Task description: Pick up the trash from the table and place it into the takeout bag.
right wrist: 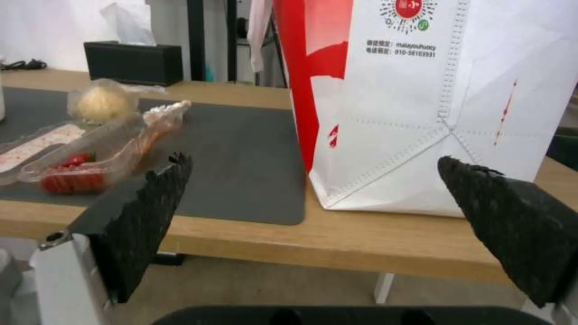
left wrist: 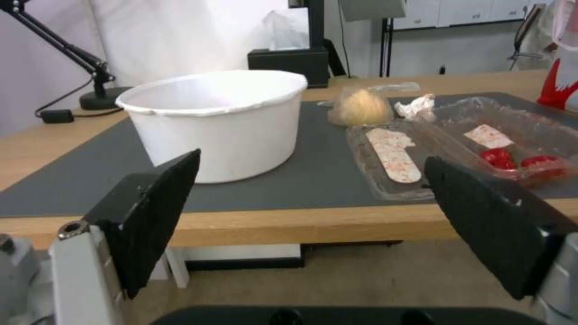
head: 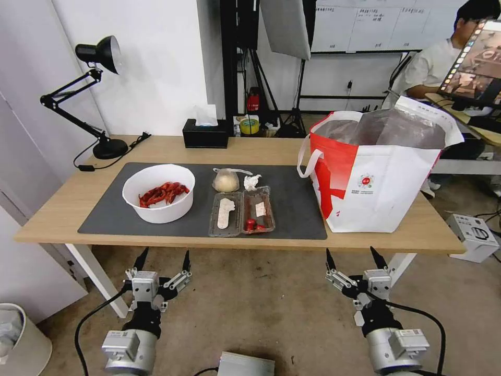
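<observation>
Low in the head view, the left gripper [head: 163, 259] at lower left and the right gripper [head: 356, 257] at lower right both hover over the floor just short of the table [head: 62, 209] edge, each with its jaws spread wide and holding nothing.

Beyond the left gripper, in the centre of the frame, the trash sits on the dark grey mat [head: 297, 209]. The clear plastic food box [head: 242, 211] lies open nearest the front edge, with red scraps in it. Left of it stands the white bowl [head: 158, 192] of red shells. Just behind the box are the knotted clear bag [head: 226, 180] with its beige lump and, beside that, the crumpled tissue [head: 251, 181].

Straight ahead of the right gripper, at right of frame, the takeout bag [head: 376, 172] stands upright on the table with its mouth open, foil lining showing; its near left corner stands just right of the mat edge. In the right wrist view its white wall rises just past the table edge.

Farther back, at upper left, a black desk lamp [head: 88, 94] stands on the wood, and a black tissue box [head: 205, 134] sits at the rear edge, against a white wall
</observation>
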